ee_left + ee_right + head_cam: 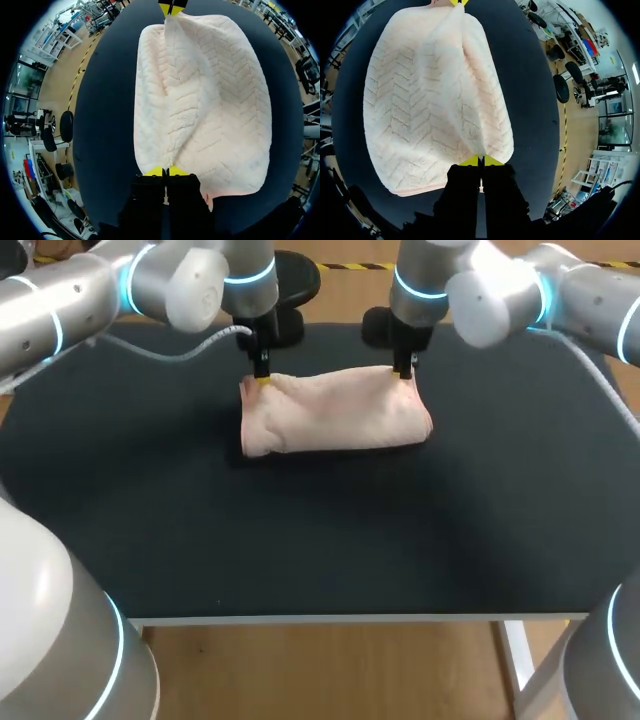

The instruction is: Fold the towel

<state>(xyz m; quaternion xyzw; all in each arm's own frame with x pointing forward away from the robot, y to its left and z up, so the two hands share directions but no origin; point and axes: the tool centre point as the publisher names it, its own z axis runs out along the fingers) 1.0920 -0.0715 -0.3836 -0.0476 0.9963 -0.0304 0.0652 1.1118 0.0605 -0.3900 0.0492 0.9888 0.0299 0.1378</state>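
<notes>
Table (320, 570), dark-topped: bears the work toward its far side. Left gripper (262, 380): tips pinched tight on the towel's far left corner. Towel (335, 415): pale pink, already doubled, with a ridge raised between the two grips. Right gripper (405, 373): pinched likewise on the far right corner. Step, judged: a further fold in hand. Next move calls for both arms to lower the edge where it is, then release.

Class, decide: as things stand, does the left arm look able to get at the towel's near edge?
Probably not yet: the left pincer is shut on the towel at its far corner. Nothing else lies in the way, so after letting go, likely yes.
</notes>
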